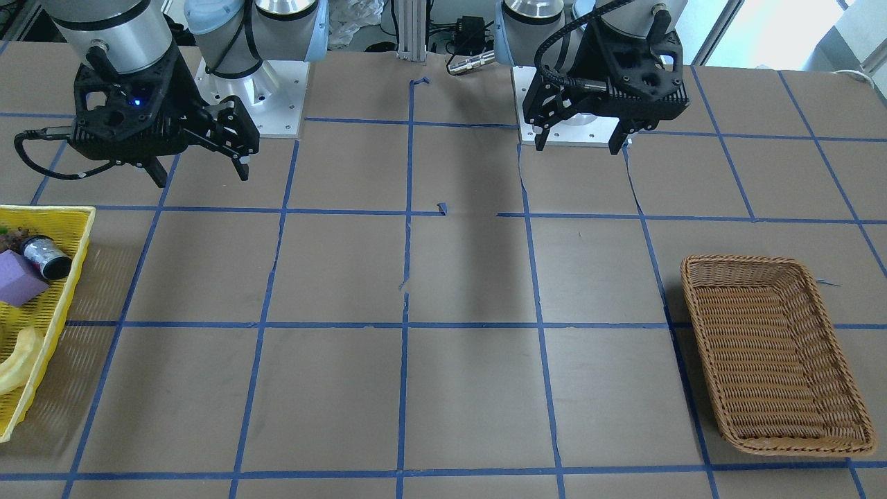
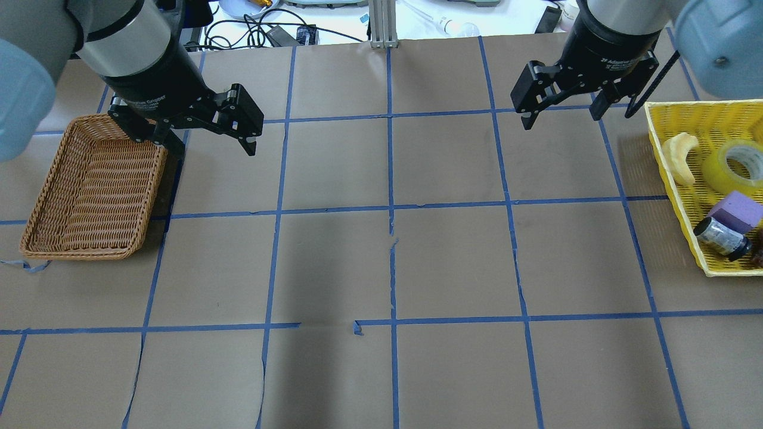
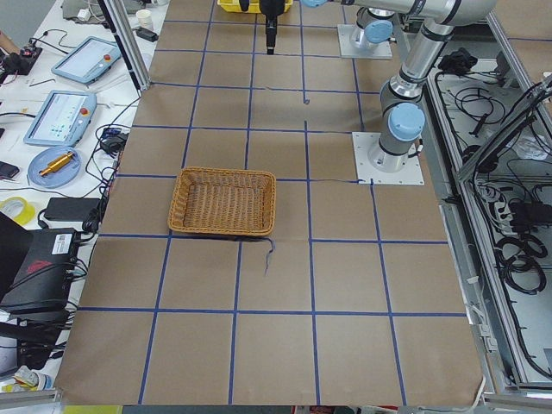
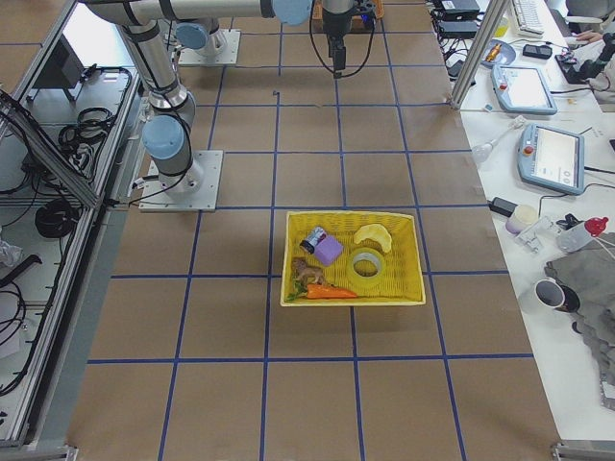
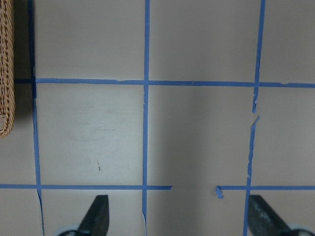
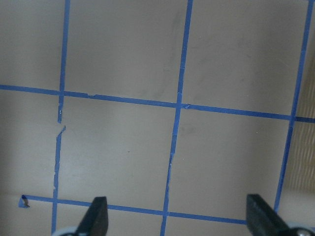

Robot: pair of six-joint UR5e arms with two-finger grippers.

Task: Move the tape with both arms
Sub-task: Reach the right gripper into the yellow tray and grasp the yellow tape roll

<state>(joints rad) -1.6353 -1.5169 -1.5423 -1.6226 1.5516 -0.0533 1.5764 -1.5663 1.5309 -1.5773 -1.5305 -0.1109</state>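
Observation:
The tape [image 2: 736, 164], a translucent yellow roll, lies in the yellow basket [image 2: 661, 143] at the table's right end; it also shows in the exterior right view [image 4: 367, 262]. My right gripper [image 2: 561, 118] is open and empty, held above the table to the left of that basket. My left gripper [image 2: 213, 149] is open and empty, next to the wicker basket [image 2: 89, 190]. Both wrist views show open fingertips [image 5: 96, 216] [image 6: 96, 219] over bare table, the left one also the wicker basket's edge. The tape is out of the front view.
The yellow basket also holds a pale banana shape [image 2: 679, 156], a purple block [image 2: 742, 210], a dark cylinder with a silver band [image 2: 721, 237] and a carrot [image 4: 327, 291]. The wicker basket holds nothing. Blue tape lines grid the brown table.

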